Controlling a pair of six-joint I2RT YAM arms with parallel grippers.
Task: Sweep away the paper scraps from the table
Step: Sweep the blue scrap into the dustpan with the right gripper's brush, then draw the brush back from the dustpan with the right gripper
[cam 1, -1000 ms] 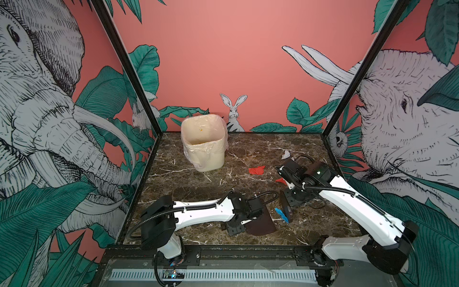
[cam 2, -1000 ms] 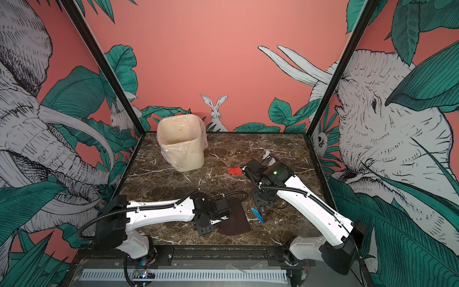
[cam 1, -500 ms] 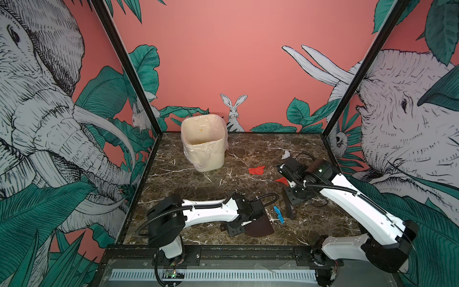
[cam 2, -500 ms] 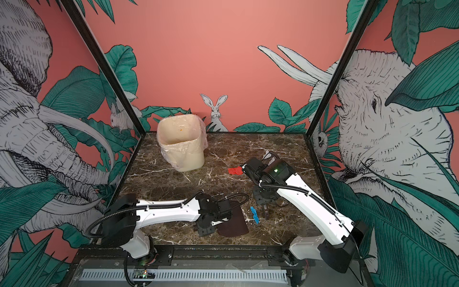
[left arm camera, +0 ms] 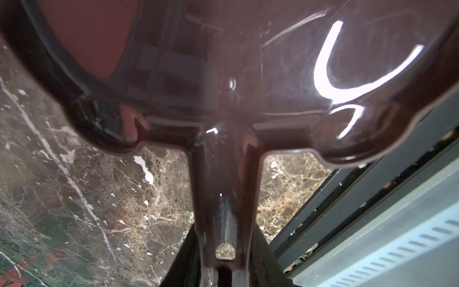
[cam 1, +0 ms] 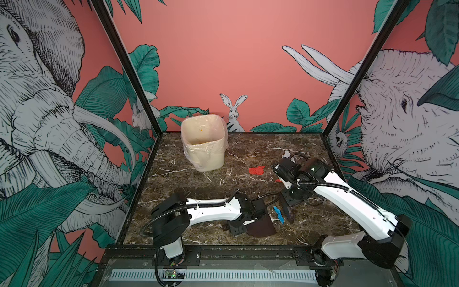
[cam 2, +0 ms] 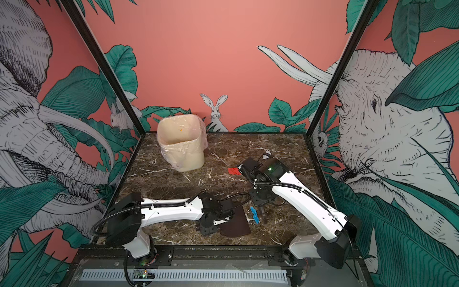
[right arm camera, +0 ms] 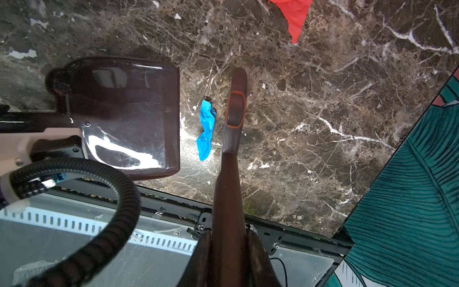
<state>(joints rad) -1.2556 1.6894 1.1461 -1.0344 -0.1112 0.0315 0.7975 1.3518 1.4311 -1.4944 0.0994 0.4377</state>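
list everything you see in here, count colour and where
bin: one, cream with clear liner, back left of table
red scrap: one, red, mid table
small red bit: one, red, beside right arm
blue scrap: one, bright blue, between dustpan and brush
white scrap: one, whitish, behind right arm
dustpan: one, dark brown, front middle
brush: one, dark brown, right of blue scrap
table: one, dark brown marble look
slotted panel: one, grey, in front
left gripper: black, holding dustpan
right gripper: black, holding brush

Crumpled blue scrap lies toward front of dark marble table; red scrap mid-table, well apart.
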